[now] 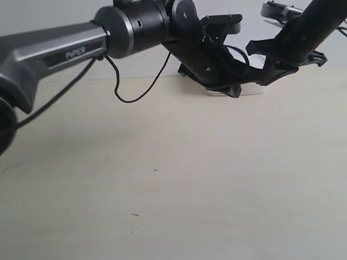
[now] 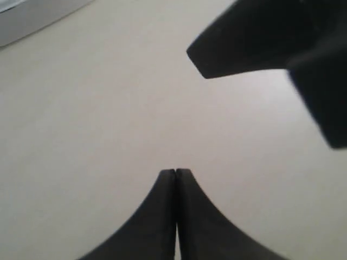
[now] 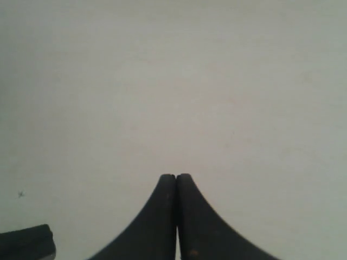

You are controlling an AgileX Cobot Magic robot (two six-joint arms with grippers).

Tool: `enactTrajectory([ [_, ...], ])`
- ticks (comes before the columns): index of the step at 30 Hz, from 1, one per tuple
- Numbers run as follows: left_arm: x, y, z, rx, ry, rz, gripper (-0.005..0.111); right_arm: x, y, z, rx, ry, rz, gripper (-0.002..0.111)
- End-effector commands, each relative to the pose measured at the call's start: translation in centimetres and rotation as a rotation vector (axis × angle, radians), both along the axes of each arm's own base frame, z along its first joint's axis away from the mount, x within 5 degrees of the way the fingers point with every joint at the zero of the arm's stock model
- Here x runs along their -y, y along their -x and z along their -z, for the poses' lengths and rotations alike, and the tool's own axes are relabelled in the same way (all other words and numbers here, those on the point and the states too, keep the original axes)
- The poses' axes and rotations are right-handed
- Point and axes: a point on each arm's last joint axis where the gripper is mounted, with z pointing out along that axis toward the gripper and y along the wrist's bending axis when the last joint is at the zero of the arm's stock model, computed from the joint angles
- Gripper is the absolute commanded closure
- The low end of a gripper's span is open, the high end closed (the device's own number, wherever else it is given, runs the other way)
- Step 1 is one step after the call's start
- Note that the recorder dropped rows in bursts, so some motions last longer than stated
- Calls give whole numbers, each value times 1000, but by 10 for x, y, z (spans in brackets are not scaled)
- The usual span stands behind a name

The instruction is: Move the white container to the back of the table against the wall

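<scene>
The white container (image 1: 252,90) sits at the far edge of the table (image 1: 179,179), close to the wall (image 1: 49,13); only slivers of it show behind black gripper parts. The arm at the exterior view's left (image 1: 135,24) and the arm at the exterior view's right (image 1: 303,32) both reach over it. My left gripper (image 2: 176,172) is shut on nothing above bare tabletop, with the other arm's black gripper body (image 2: 271,38) close by. My right gripper (image 3: 176,176) is shut and empty too. Neither wrist view shows the container for certain.
A black cable (image 1: 127,97) hangs in a loop from the arm at the exterior view's left. A pale grey strip (image 2: 32,19) crosses one corner of the left wrist view; I cannot tell what it is. A black part (image 3: 24,244) and a tiny dark speck (image 3: 20,194) show in the right wrist view.
</scene>
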Motion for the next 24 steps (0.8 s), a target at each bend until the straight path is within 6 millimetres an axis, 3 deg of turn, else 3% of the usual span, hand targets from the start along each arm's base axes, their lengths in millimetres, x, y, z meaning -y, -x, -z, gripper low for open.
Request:
enactTrajectory([
  [1,-8,35,-45,30,-26,83,107,3,43,-46,48,5,-19,108],
  [9,-41,101,-83,105,-8,106,107,9,139,-100,161,1,-15,108],
  [15,-94,165,-114,270,62,60,107,13,214,-130,308,-5,-9,108],
  [20,-149,230,-115,415,113,18,107,19,285,-146,546,-14,19,108],
  [24,-191,280,-106,543,191,-37,107,23,332,-142,702,-20,40,108],
])
